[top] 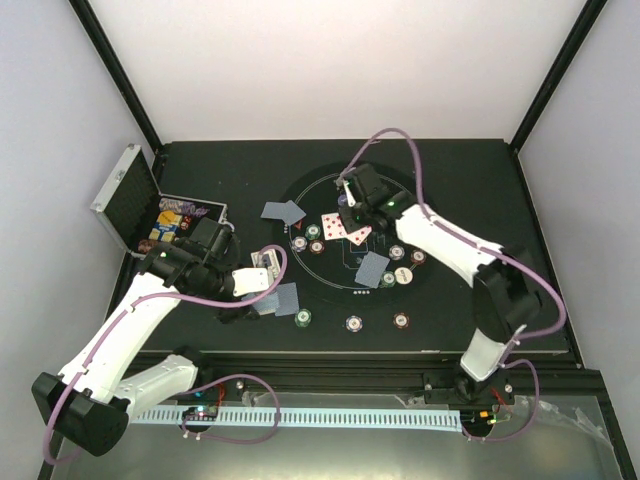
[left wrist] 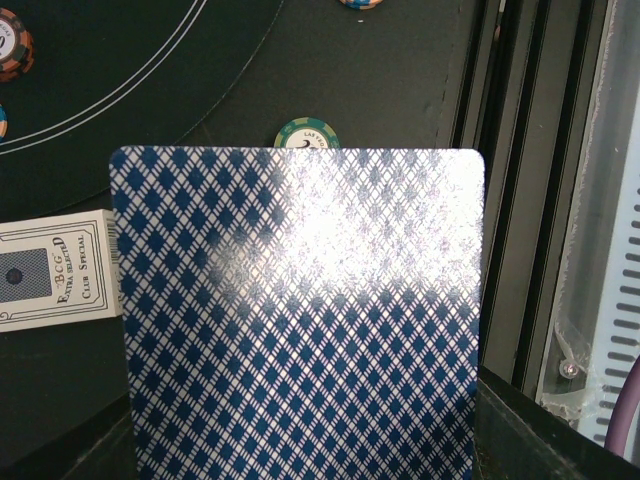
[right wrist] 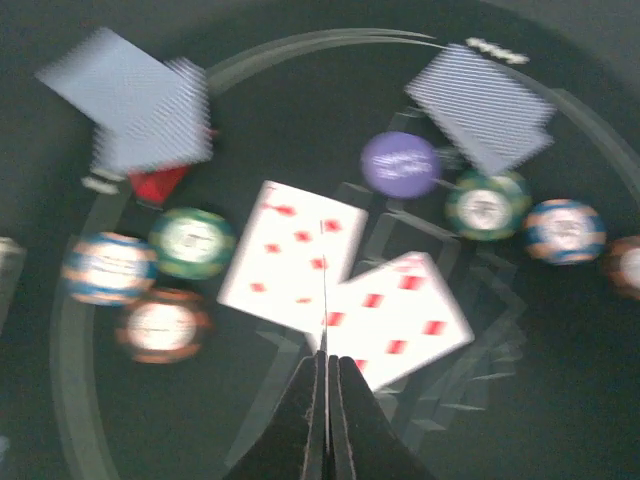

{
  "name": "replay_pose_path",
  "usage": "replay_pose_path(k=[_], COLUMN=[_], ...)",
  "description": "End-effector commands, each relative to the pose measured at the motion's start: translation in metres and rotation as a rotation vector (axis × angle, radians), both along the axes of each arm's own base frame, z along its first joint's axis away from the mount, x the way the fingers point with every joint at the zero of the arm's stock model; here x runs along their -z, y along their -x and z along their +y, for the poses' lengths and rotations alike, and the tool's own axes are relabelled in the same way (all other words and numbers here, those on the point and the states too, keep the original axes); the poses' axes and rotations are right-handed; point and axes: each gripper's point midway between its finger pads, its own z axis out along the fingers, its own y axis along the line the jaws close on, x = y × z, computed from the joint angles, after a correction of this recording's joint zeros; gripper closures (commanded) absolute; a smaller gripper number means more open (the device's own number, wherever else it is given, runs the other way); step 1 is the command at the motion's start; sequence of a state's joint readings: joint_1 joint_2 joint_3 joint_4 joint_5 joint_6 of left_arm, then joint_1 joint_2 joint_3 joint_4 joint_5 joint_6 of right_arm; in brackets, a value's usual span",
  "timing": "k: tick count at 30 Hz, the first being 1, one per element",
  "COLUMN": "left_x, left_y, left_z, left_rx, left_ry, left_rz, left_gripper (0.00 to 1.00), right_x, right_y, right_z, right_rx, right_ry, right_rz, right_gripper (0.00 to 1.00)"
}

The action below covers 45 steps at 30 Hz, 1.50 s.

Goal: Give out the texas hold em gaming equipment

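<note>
My left gripper (top: pixel 268 288) is shut on a blue-backed playing card (left wrist: pixel 300 320) that fills the left wrist view and hides the fingers; it hangs over the mat's near left edge (top: pixel 284 298). My right gripper (right wrist: pixel 325 365) is shut on a card seen edge-on (right wrist: pixel 324 290), above two face-up red-pip cards (right wrist: pixel 295 255) at the mat's middle (top: pixel 340 228). Around them lie striped chips (right wrist: pixel 192 242), a purple button (right wrist: pixel 400 164), a red triangle marker (right wrist: pixel 158 184) and face-down card pairs (right wrist: pixel 135 105) (right wrist: pixel 482 100). The right wrist view is blurred.
The open silver studded case (top: pixel 130 200) stands at the far left with more pieces inside. A card box (left wrist: pixel 55 270) lies beside the left gripper. A green chip (left wrist: pixel 307 133) and other chips (top: pixel 401 321) lie near the round black mat's (top: pixel 440 290) front rim.
</note>
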State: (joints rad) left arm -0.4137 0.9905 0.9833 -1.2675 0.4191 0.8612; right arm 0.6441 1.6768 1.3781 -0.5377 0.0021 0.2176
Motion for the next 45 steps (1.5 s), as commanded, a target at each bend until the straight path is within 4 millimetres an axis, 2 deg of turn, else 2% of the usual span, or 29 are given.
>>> replay_pose_path(k=[1,4,7,11,15,22,24,26,28,33,41,45], left_x=[-0.009,-0.007,-0.006,-0.008,-0.011,-0.011,-0.012,-0.013,-0.012,-0.014,-0.015,-0.017], left_y=[-0.001,0.0,0.0,-0.001,0.0,0.0,-0.001,0.0,0.0,0.001,0.003,0.002], left_z=[0.0,0.0,0.001,0.001,0.002,0.003,0.003,0.003,0.003,0.003,0.002,0.001], left_rx=[0.006,0.005,0.003,0.002,0.002,-0.001,0.0,0.001,0.002,0.001,0.005,0.002], left_ry=[0.008,0.003,-0.003,0.002,0.001,-0.002,-0.003,-0.002,-0.005,-0.002,0.006,0.014], left_rz=[-0.018,-0.01,-0.011,-0.016,-0.022,-0.024,-0.027,-0.032,-0.031,-0.03,-0.026,-0.029], left_gripper=[0.98,0.98,0.99,0.98,0.98,0.98,0.98,0.98,0.99,0.98,0.98,0.99], right_x=[0.024,0.024,0.037,0.07,0.104,0.12,0.121,0.12,0.117,0.091,0.033,-0.013], right_y=[-0.042,-0.054,-0.059,-0.064,-0.063,-0.061,-0.059,-0.055,-0.051,-0.042,-0.023,-0.019], right_z=[-0.052,-0.039,-0.022,-0.01,-0.011,-0.001,0.002,0.005,0.006,0.006,-0.006,-0.017], right_rx=[0.044,0.009,-0.067,-0.16,-0.227,-0.271,-0.273,-0.284,-0.282,-0.241,-0.111,0.074], right_ry=[0.635,0.744,0.807,0.86,0.935,0.902,0.891,0.868,0.837,0.741,0.547,0.251], right_rz=[-0.32,-0.455,-0.52,-0.503,-0.453,-0.401,-0.384,-0.36,-0.341,-0.334,-0.353,-0.314], right_gripper=[0.99,0.99,0.99,0.99,0.99,0.98,0.93,0.79,0.62,0.35,0.19,0.07])
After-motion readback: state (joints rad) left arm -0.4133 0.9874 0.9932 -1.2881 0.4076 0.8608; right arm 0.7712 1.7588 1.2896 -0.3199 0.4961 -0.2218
